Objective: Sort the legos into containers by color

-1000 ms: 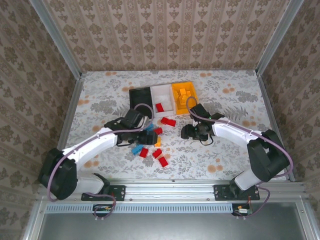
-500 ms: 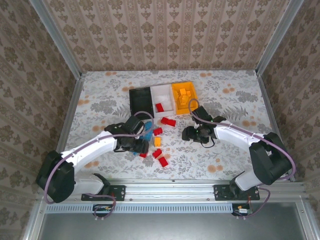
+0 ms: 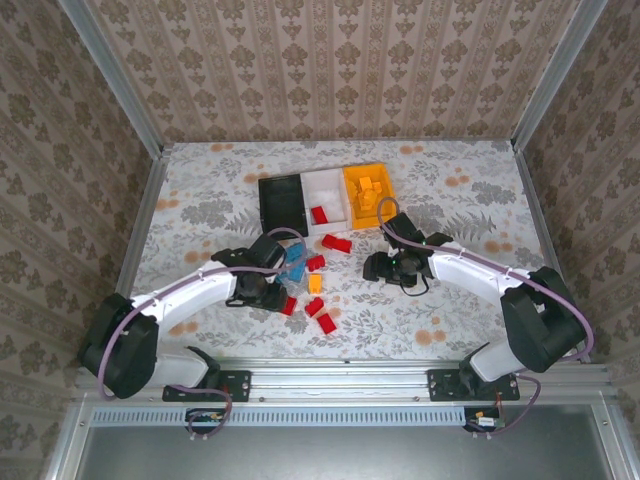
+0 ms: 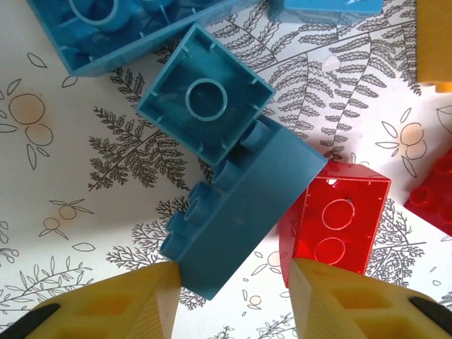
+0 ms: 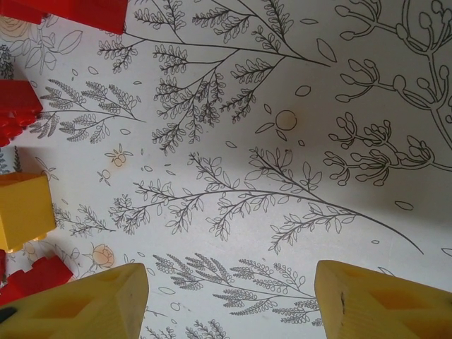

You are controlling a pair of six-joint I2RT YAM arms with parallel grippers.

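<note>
A blue lego (image 4: 240, 205) lies on its side with its lower corner between the fingers of my left gripper (image 4: 236, 279). The left finger touches it, while the right finger (image 4: 332, 296) rests against a red lego (image 4: 335, 226), leaving a gap to the blue one. Another blue lego (image 4: 205, 102) lies upside down just beyond. From above, my left gripper (image 3: 272, 290) hangs over the pile of red, blue and orange legos (image 3: 314, 283). My right gripper (image 3: 375, 266) stands open over bare cloth, nothing between its fingers (image 5: 85, 304). The black (image 3: 280, 198), white (image 3: 324, 192) and orange (image 3: 368, 190) containers sit in a row behind.
Red legos (image 3: 335, 243) lie between the pile and the containers, and more red ones (image 3: 326, 322) lie near the front. In the right wrist view a yellow lego (image 5: 25, 208) and red legos (image 5: 18, 106) sit at the left edge. Patterned walls enclose the table.
My left gripper has moved toward the near edge and lowered over the blue lego, its jaws narrowing around it. The right arm has barely moved.
</note>
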